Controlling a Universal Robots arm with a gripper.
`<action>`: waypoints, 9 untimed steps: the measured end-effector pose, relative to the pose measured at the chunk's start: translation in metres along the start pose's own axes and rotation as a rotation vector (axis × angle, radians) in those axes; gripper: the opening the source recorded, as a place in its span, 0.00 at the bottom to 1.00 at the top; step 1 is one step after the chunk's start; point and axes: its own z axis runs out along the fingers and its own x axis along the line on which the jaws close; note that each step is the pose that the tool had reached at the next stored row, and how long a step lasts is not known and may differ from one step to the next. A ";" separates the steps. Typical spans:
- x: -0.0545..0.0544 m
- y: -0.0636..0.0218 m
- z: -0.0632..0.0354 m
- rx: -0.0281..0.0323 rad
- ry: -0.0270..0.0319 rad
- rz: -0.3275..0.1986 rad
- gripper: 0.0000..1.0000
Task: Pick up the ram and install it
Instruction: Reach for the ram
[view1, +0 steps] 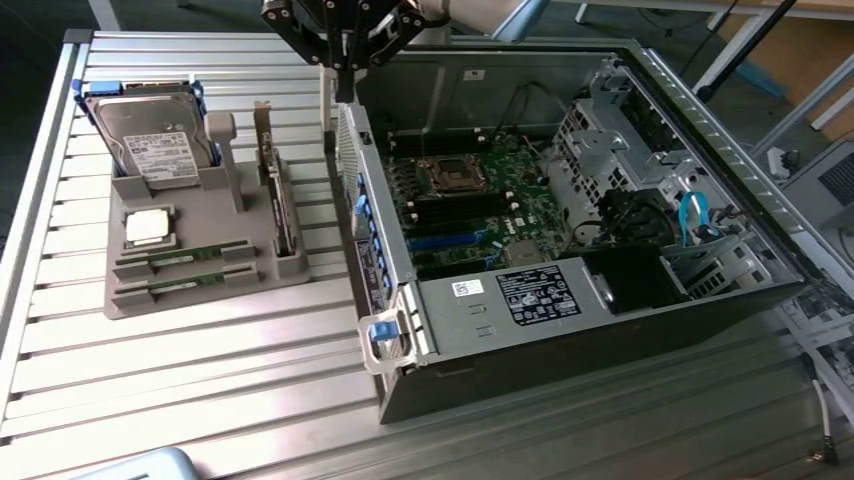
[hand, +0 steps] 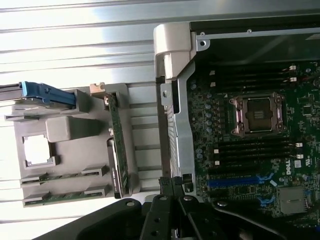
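- We see the gripper (view1: 344, 90) at twelve o'clock in the exterior view, above the case's (view1: 561, 365) rim, jaws closed and holding nothing.
- The ram (view1: 196, 256) sits in a slot of the grey holder (view1: 187, 300), at seven o'clock from the gripper, well apart.
- A second ram (view1: 200, 283) lies just beside it, at six o'clock of the first.

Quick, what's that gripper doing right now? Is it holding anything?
The gripper: closed, holding nothing, above the edge of the computer case.
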 end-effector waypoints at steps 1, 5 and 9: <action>0.001 -0.0001 0.0000 0.0000 0.0000 0.000 0.11; 0.006 -0.0004 -0.0001 -0.0001 0.0000 0.000 0.11; 0.011 -0.0009 -0.0002 -0.0001 -0.0001 0.000 0.11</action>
